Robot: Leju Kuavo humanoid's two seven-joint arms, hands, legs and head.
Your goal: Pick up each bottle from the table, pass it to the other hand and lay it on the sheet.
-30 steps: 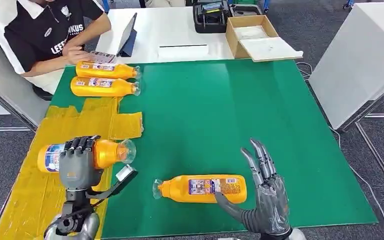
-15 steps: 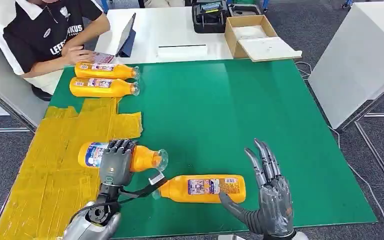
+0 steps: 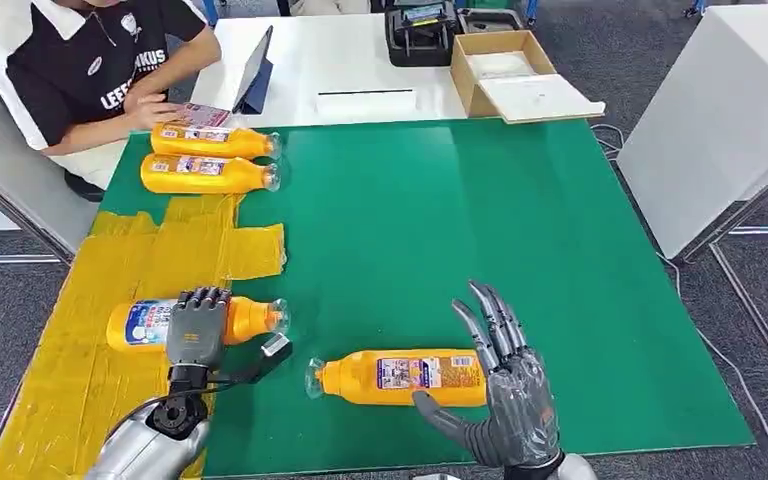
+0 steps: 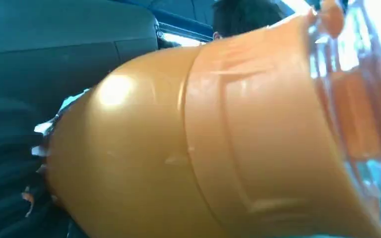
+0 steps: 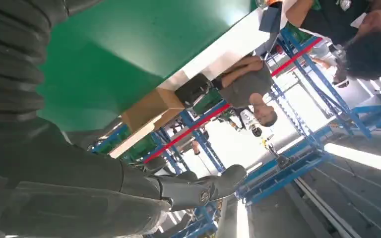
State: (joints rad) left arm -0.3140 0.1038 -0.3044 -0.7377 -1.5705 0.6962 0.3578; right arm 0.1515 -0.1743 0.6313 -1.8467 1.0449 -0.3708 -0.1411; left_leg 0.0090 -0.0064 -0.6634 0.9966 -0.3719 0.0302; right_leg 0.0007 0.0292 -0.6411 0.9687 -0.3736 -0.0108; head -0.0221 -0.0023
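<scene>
Bottles (image 3: 205,158) beside a person's arm (image 3: 110,125) past yellow sheet (image 3: 90,340).

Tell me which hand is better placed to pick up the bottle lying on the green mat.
The right hand. It is open, right beside the loose orange bottle, while the left hand already holds another bottle over the yellow sheet.

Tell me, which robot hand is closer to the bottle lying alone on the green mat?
Right. The right hand is open beside the lone bottle's base end; the left hand is farther off, holding another bottle over the yellow sheet.
</scene>
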